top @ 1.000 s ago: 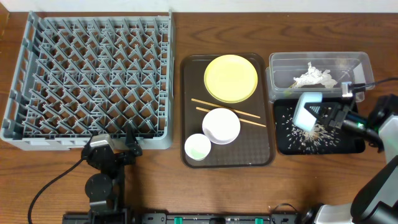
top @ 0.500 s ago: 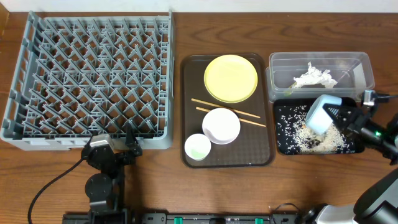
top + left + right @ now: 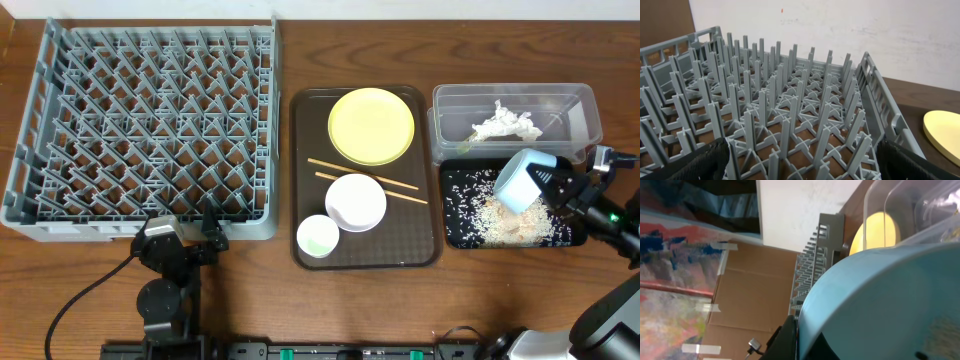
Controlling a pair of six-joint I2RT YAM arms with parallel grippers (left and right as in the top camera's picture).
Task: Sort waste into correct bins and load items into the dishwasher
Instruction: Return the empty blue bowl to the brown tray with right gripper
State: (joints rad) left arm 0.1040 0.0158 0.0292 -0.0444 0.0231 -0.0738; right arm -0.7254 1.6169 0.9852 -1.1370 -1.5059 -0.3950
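Observation:
My right gripper is shut on the rim of the light blue bowl and holds it tipped on its side over the black tray. Whitish rice scraps lie spread in that tray. The bowl fills the lower right of the right wrist view. The crumpled white napkin lies in the clear tub. The yellow plate, chopsticks, white bowl and small white cup sit on the brown serving tray. My left gripper is open and empty at the grey dish rack's front edge.
The left wrist view shows the rack's upright pegs between my open fingers and the plate's edge at the right. The right arm's cable runs by the tub's right end. Bare wood table lies in front of the trays.
My right gripper moved the blue bowl to the right over the black tray and tipped it further. More rice now lies in the tray. The left arm has not moved.

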